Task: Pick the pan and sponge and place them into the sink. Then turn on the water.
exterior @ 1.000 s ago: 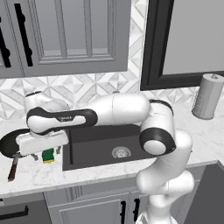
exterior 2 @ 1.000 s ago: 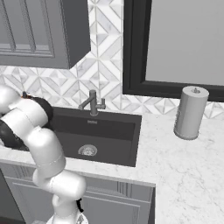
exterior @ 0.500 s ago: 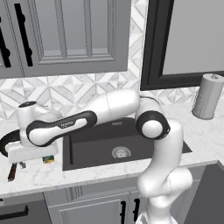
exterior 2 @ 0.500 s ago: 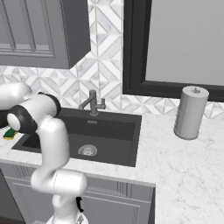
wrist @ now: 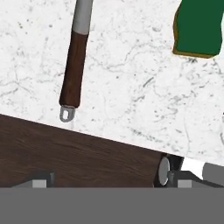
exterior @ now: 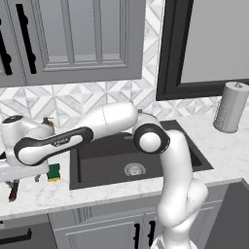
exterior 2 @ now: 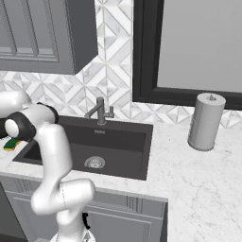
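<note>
The pan shows mainly as its reddish-brown handle [wrist: 73, 65], lying on the white marble counter with its hanging loop toward the counter's front edge; its tip [exterior: 12, 190] pokes out below my hand, and the bowl is hidden behind my arm. The green and yellow sponge [exterior: 53, 171] [wrist: 197, 27] [exterior 2: 11, 143] lies just left of the sink [exterior: 97, 181]. My gripper [exterior: 23, 179] [wrist: 109, 183] hovers open above the counter's front edge, between handle and sponge, with nothing in its jaws. The grey faucet [exterior 2: 100, 111] stands behind the basin [exterior 2: 123, 137], and no water runs.
A grey paper towel roll [exterior: 230, 107] [exterior 2: 205, 122] stands on the counter right of the sink. Grey cabinets hang above the counter at the left. My forearm stretches low across the basin's left part. Dark wooden floor [wrist: 65, 148] lies below the counter edge.
My arm has swung further left along the counter, carrying the hand from over the sponge toward the pan handle. Jaws stayed open; pan and sponge have not moved.
</note>
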